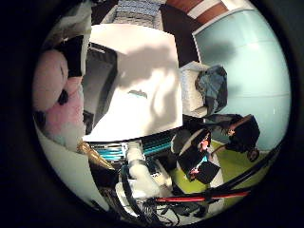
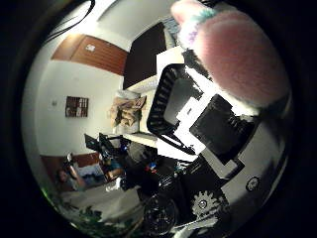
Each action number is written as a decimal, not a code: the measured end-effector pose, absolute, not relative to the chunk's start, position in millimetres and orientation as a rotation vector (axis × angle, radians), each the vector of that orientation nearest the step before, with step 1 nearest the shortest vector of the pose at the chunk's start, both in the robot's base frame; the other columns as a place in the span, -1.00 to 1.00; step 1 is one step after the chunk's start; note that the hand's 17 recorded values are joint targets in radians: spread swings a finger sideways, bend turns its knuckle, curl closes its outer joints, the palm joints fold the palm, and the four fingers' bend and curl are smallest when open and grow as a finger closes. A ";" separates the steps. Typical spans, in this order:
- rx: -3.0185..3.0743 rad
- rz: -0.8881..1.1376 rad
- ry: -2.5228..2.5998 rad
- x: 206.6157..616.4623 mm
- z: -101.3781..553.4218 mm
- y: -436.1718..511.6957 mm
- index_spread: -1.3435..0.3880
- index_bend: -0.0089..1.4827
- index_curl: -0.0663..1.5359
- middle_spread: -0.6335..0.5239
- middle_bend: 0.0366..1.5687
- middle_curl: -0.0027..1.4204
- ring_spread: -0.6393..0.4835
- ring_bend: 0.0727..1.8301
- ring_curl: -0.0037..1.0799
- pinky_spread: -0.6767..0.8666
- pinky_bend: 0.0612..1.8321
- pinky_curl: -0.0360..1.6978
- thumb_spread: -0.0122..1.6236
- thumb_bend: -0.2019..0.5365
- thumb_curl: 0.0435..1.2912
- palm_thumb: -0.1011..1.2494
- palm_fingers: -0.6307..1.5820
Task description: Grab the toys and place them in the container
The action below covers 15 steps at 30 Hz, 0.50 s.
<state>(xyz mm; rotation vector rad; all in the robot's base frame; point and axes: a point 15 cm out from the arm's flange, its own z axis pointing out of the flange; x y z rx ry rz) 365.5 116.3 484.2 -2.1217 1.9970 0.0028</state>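
Observation:
A pink plush toy (image 1: pixel 52 99) fills one side of the little finger side view, close against the palm. It shows again as a pink rounded mass (image 2: pixel 242 54) with a pale green and white trim. My hand (image 2: pixel 218 129) has its black and white fingers curled against the toy, and a black finger part (image 1: pixel 71 54) lies across it. The container is a black slotted basket (image 2: pixel 163 106) standing on the white table (image 1: pixel 142 57), below and beside the held toy. Its dark inside (image 1: pixel 97 80) looks empty where it shows.
A small teal thing (image 1: pixel 137 93) lies on the table near its middle. Beyond the table's edge stand a white chair with dark cloth (image 1: pixel 211 85) and black screens on a desk. The arm's white base (image 1: pixel 137 171) rises by the table.

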 end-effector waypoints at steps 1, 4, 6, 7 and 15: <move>-2.139 0.008 1.978 366.1 485.8 126.9 0.24 0.50 0.23 -0.23 0.66 0.30 -0.35 0.44 0.65 -0.37 0.27 0.48 0.34 -0.49 -0.04 0.60 0.49; -2.180 0.019 1.926 365.6 488.1 152.7 0.24 0.49 0.23 -0.24 0.65 0.30 -0.35 0.43 0.67 -0.37 0.25 0.51 0.34 -0.48 -0.03 0.60 0.49; -2.200 0.018 1.889 364.5 488.5 166.0 0.24 0.48 0.23 -0.24 0.64 0.31 -0.35 0.42 0.68 -0.37 0.24 0.52 0.34 -0.49 -0.03 0.61 0.49; -2.203 0.009 1.871 366.3 489.0 171.8 0.24 0.48 0.23 -0.24 0.63 0.31 -0.35 0.42 0.68 -0.37 0.24 0.52 0.34 -0.49 -0.02 0.61 0.50; -2.249 0.018 1.822 375.3 474.0 203.2 0.23 0.42 0.24 -0.25 0.60 0.33 -0.36 0.39 0.71 -0.37 0.21 0.55 0.37 -0.52 -0.04 0.52 0.51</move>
